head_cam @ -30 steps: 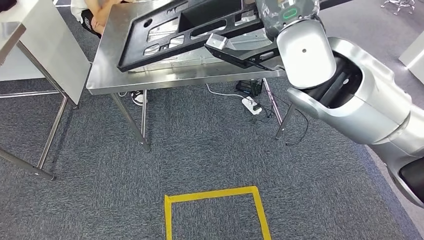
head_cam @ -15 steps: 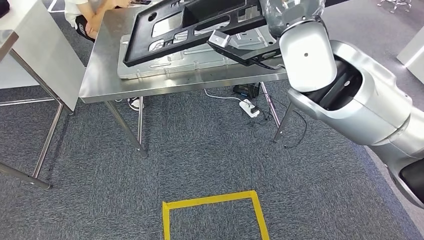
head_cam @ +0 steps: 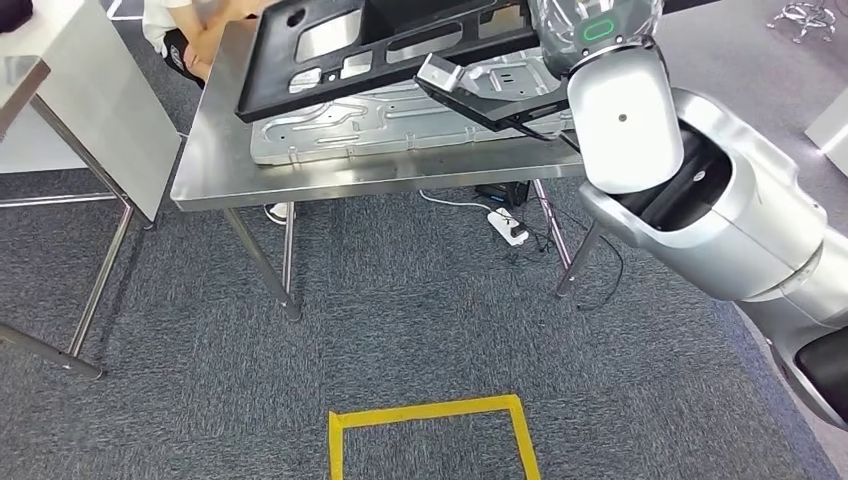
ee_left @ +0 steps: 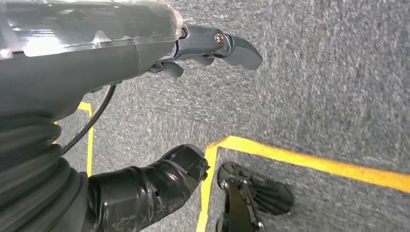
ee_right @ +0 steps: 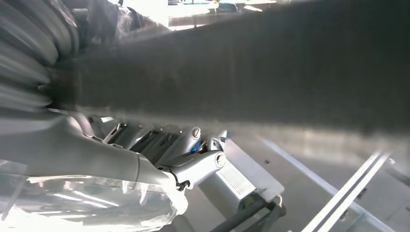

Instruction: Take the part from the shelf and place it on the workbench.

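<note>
The part [head_cam: 262, 80] is a long black plastic frame with several cutouts. It hangs tilted above the steel workbench [head_cam: 300, 180], over a silver pressed metal panel [head_cam: 400, 120] lying there. My right arm reaches up to it, and a wrist camera block sits just under it. In the right wrist view the right hand [ee_right: 183, 159] holds the part [ee_right: 270, 72], with its fingers beneath the dark edge. My left hand [ee_left: 193, 48] hangs over the carpet, holding nothing, thumb out.
A person [head_cam: 190, 30] sits behind the bench's far left corner. A white table [head_cam: 90, 90] with metal legs stands to the left. A power strip [head_cam: 510, 228] and cables lie under the bench. A yellow tape square [head_cam: 430, 412] marks the floor near me.
The camera has shifted. The black part now sits farther in over the bench, and more of the silver panel shows below it. The right hand keeps its hold.
</note>
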Robot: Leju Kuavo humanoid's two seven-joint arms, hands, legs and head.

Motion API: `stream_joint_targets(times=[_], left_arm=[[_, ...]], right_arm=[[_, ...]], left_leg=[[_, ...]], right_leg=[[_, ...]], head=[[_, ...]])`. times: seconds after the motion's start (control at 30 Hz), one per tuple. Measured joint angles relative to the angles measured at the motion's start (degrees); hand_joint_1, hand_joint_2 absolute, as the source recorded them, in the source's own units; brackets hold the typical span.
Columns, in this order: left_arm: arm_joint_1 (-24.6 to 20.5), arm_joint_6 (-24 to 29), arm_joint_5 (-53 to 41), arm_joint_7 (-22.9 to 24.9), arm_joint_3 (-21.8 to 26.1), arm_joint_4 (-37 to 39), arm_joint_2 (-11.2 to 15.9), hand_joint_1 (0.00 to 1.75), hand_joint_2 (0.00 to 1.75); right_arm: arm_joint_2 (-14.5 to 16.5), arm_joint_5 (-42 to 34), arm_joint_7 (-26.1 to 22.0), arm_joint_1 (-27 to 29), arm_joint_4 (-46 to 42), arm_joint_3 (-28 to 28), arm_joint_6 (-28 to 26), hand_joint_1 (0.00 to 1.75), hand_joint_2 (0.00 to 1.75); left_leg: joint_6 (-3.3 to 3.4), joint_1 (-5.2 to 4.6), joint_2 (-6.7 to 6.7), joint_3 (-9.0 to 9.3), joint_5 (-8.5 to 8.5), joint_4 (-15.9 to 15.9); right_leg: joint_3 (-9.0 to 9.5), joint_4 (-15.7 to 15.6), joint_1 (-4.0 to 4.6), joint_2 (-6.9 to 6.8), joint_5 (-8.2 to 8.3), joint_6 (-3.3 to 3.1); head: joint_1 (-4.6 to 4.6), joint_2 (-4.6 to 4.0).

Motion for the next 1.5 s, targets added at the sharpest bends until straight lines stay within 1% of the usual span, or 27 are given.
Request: stream_joint_targets(times=[0.1, 0.17, 0.2, 0.27, 0.3, 0.33, 0.37, 0.43, 0.5, 0.57, 0.67, 0.7, 0.77, 0.8, 0.83, 0.87, 0.9, 0.93, 1.0, 1.03, 1.17, 1.23, 1.3, 1.33, 1.37, 1.43, 1.5], left_arm=[[0.0, 0.0, 0.0, 0.0, 0.0, 0.0, 0.0, 0.0, 1.75], [0.0, 0.0, 0.0, 0.0, 0.0, 0.0, -0.1, 0.0, 1.75], [-0.1, 0.0, 0.0, 0.0, 0.0, 0.0, -0.2, 0.0, 1.75], [-0.1, 0.0, 0.1, 0.0, 0.0, 0.0, -0.2, 0.0, 1.75], [-0.1, 0.0, 0.1, 0.0, 0.0, 0.0, -0.2, 0.0, 1.75], [0.0, 0.1, 0.2, 0.1, 0.0, 0.0, -0.2, 0.0, 1.75], [0.0, 0.1, 0.2, 0.1, 0.0, 0.0, -0.2, 0.0, 1.75], [0.1, 0.2, 0.3, 0.2, 0.0, 0.0, -0.2, 0.0, 1.75], [0.0, 0.4, 0.4, 0.2, 0.0, 0.0, -0.2, 0.0, 1.75], [-0.1, 0.6, 0.5, 0.2, 0.0, 0.0, -0.2, 0.0, 1.75], [0.0, 0.7, 0.6, 0.2, 0.0, 0.0, -0.3, 0.0, 1.75], [0.1, 0.7, 0.6, 0.2, 0.0, 0.0, -0.3, 0.0, 1.75], [0.0, 0.7, 0.6, 0.2, 0.0, 0.0, -0.3, 0.0, 1.75], [-0.1, 0.7, 0.5, 0.2, 0.0, 0.0, -0.3, 0.0, 1.75], [-0.1, 0.7, 0.5, 0.2, 0.0, 0.0, -0.3, 0.0, 1.75], [-0.1, 0.7, 0.5, 0.2, 0.0, 0.0, -0.3, 0.0, 1.75], [0.0, 0.7, 0.5, 0.2, 0.0, 0.0, -0.4, 0.0, 1.75], [0.0, 0.7, 0.5, 0.2, 0.0, 0.0, -0.4, 0.0, 1.75], [0.0, 0.7, 0.4, 0.1, 0.0, 0.0, -0.4, 0.0, 1.75], [0.0, 0.7, 0.4, 0.0, 0.0, 0.0, -0.4, 0.0, 1.75], [-0.1, 0.6, 0.2, 0.0, 0.0, 0.0, -0.5, 0.0, 1.75], [-0.1, 0.6, 0.2, 0.0, -0.1, 0.0, -0.6, 0.0, 1.75], [-0.1, 0.6, 0.2, 0.0, -0.1, 0.0, -0.5, 0.0, 1.75], [-0.1, 0.6, 0.2, 0.0, -0.1, 0.0, -0.5, 0.0, 1.75], [0.0, 0.6, 0.2, 0.0, -0.1, 0.0, -0.5, 0.0, 1.75], [0.0, 0.6, 0.2, 0.0, -0.1, 0.0, -0.5, 0.0, 1.75], [0.0, 0.6, 0.2, 0.0, -0.1, 0.0, -0.5, 0.0, 1.75]], right_arm=[[0.0, 0.2, 0.0, 0.3, -0.3, -0.6, -0.6, 1.75, 1.75], [0.0, 0.6, 0.0, 0.6, -0.4, -1.2, -1.1, 1.75, 1.75], [0.0, 0.8, 0.0, 0.9, -0.5, -1.5, -1.3, 1.75, 1.75], [0.0, 1.1, 0.0, 1.5, -0.5, -2.1, -2.0, 1.75, 1.75], [0.0, 1.0, 0.1, 1.9, -0.6, -2.4, -2.6, 1.75, 1.75], [0.1, 0.9, 0.1, 2.4, -0.6, -2.7, -3.2, 1.75, 1.75], [0.1, 0.7, 0.3, 3.0, -0.6, -3.0, -4.1, 1.75, 1.75], [0.4, 0.2, 0.6, 4.2, -0.7, -4.3, -6.2, 1.75, 1.75], [0.7, -0.3, 0.8, 4.8, -0.7, -5.9, -8.4, 1.75, 1.75], [0.9, -0.6, 0.8, 5.1, -0.8, -7.3, -9.8, 1.75, 1.75], [1.0, -0.7, 0.7, 6.1, -0.9, -8.6, -10.6, 1.75, 1.75], [1.1, -0.7, 0.6, 6.5, -0.9, -9.1, -10.7, 1.75, 1.75], [1.2, -0.7, 0.5, 7.2, -0.9, -10.1, -10.9, 1.75, 1.75], [1.2, -0.7, 0.5, 7.5, -0.9, -10.5, -11.0, 1.75, 1.75], [1.2, -0.6, 0.5, 7.8, -0.9, -10.9, -11.0, 1.75, 1.75], [1.2, -0.6, 0.5, 8.0, -0.9, -11.2, -11.1, 1.75, 1.75], [1.2, -0.6, 0.5, 8.2, -0.9, -11.4, -11.1, 1.75, 1.75], [1.2, -0.6, 0.5, 8.4, -0.9, -11.6, -11.1, 1.75, 1.75], [1.3, -0.5, 0.5, 8.5, -1.0, -12.0, -11.1, 1.75, 1.75], [1.3, -0.5, 0.4, 8.6, -1.1, -12.3, -11.1, 1.75, 1.75], [1.4, -0.1, -0.1, 8.8, -1.3, -13.4, -10.9, 1.75, 1.75], [1.4, 0.0, -0.1, 8.8, -1.3, -13.6, -10.8, 1.75, 1.75], [1.4, 0.0, -0.2, 8.9, -1.3, -13.7, -10.7, 1.75, 1.75], [1.4, 0.0, -0.2, 9.0, -1.3, -13.7, -10.7, 1.75, 1.75], [1.4, 0.0, -0.2, 9.2, -1.3, -13.7, -10.7, 1.75, 1.75], [1.4, 0.0, -0.3, 9.3, -1.3, -13.8, -10.4, 1.75, 1.75], [1.4, 0.1, -0.4, 9.3, -1.3, -13.9, -10.2, 1.75, 1.75]], left_leg=[[-0.78, -0.07, -0.02, -0.06, -0.6, 0.2], [-1.44, 0.06, 0.09, -0.7, -1.8, 2.0], [-1.81, 0.2, 0.14, -1.91, -3.0, 4.5], [-2.38, 0.48, 0.19, -5.91, -5.67, 11.8], [-2.56, 0.61, 0.19, -7.84, -6.12, 14.6], [-2.66, 0.71, 0.19, -8.98, -5.5, 15.7], [-2.66, 0.79, 0.19, -9.09, -3.8, 14.6], [-2.36, 0.85, 0.19, -6.68, 1.19, 7.5], [-1.83, 0.57, 0.16, -4.4, 3.56, 1.5], [-1.32, 0.22, 0.13, -3.9, 3.29, 0.0], [-0.47, 0.54, 0.22, -2.66, 3.21, -1.3], [-0.14, 0.66, 0.27, -2.17, 3.14, -1.6], [0.46, 0.58, 0.31, -1.75, 2.71, -1.5], [0.65, 0.53, 0.26, -1.63, 2.44, -1.4], [0.74, 0.47, 0.17, -1.4, 2.12, -1.3], [0.74, 0.43, 0.08, -1.05, 1.74, -1.1], [0.66, 0.42, -0.01, -0.59, 1.29, -0.9], [0.52, 0.4, -0.08, -0.18, 0.78, -0.7], [0.04, 0.17, -0.21, 0.05, -0.17, 0.0], [-0.22, 0.1, -0.24, -0.04, -0.46, 0.2], [-1.33, 0.06, -0.11, -0.37, -1.71, 1.4], [-1.95, 0.28, 0.06, -3.04, -4.11, 6.6], [-2.35, 0.49, 0.11, -7.36, -6.17, 13.8], [-2.42, 0.53, 0.12, -8.84, -5.95, 15.5], [-2.39, 0.54, 0.12, -9.33, -4.55, 15.2], [-1.94, 0.47, 0.12, -7.35, 0.61, 8.4], [-1.25, 0.09, 0.14, -4.57, 3.45, 1.8]], right_leg=[[0.71, -1.2, 0.14, 0.19, -0.49, -0.95], [1.23, -1.6, -0.1, 0.17, -0.64, -1.52], [1.52, -1.7, -0.23, 0.13, -0.77, -1.79], [1.91, -1.7, -0.25, 0.1, -1.15, -2.08], [2.16, -1.7, -0.25, 0.13, -1.38, -2.12], [2.49, -1.7, -0.26, 0.17, -1.65, -2.09], [2.9, -1.7, -0.26, 0.22, -1.95, -2.02], [3.78, -1.7, -0.27, 0.26, -2.57, -1.78], [3.99, -1.9, -0.28, 0.27, -2.87, -1.32], [3.81, -2.3, -0.26, 0.29, -2.84, -0.7], [3.57, -1.0, -0.06, 0.21, -3.91, 0.19], [2.45, 1.4, 0.02, 0.14, -5.03, 0.31], [-1.73, 8.7, 0.08, 0.05, -7.73, 0.26], [-3.9, 12.0, 0.1, 0.05, -8.46, 0.22], [-5.28, 13.5, 0.11, 0.05, -8.18, 0.18], [-5.61, 13.0, 0.11, 0.04, -6.82, 0.12], [-4.73, 10.4, 0.11, 0.03, -4.53, 0.02], [-3.27, 6.6, 0.13, -0.01, -2.16, -0.14], [-0.4, 0.5, 0.27, -0.02, 0.14, -0.52], [0.18, -0.8, 0.35, 0.04, 0.09, -0.71], [0.91, -1.5, 0.07, 0.28, -0.61, -1.71], [1.48, -1.8, -0.09, 0.21, -0.9, -2.17], [1.94, -1.8, -0.09, 0.25, -1.34, -2.36], [2.27, -1.8, -0.09, 0.3, -1.62, -2.36], [2.68, -1.7, -0.08, 0.34, -1.93, -2.33], [3.69, -1.8, -0.04, 0.39, -2.61, -2.19], [4.27, -1.8, 0.06, 0.43, -3.16, -1.86]], head=[[-0.02, 0.0], [-0.14, 0.0], [-0.2, 0.0], [-0.31, -0.01], [-0.31, -0.01], [-0.3, -0.01], [-0.31, -0.01], [-0.27, -0.01], [-0.28, -0.01], [-0.31, -0.01], [-0.16, -0.01], [-0.09, -0.01], [0.02, -0.01], [0.03, -0.01], [0.04, -0.01], [0.03, -0.01], [0.04, -0.01], [0.04, -0.01], [0.01, 0.0], [-0.02, 0.01], [-0.07, -0.01], [-0.17, -0.01], [-0.23, -0.01], [-0.23, -0.01], [-0.23, -0.01], [-0.22, -0.01], [-0.18, -0.01]])
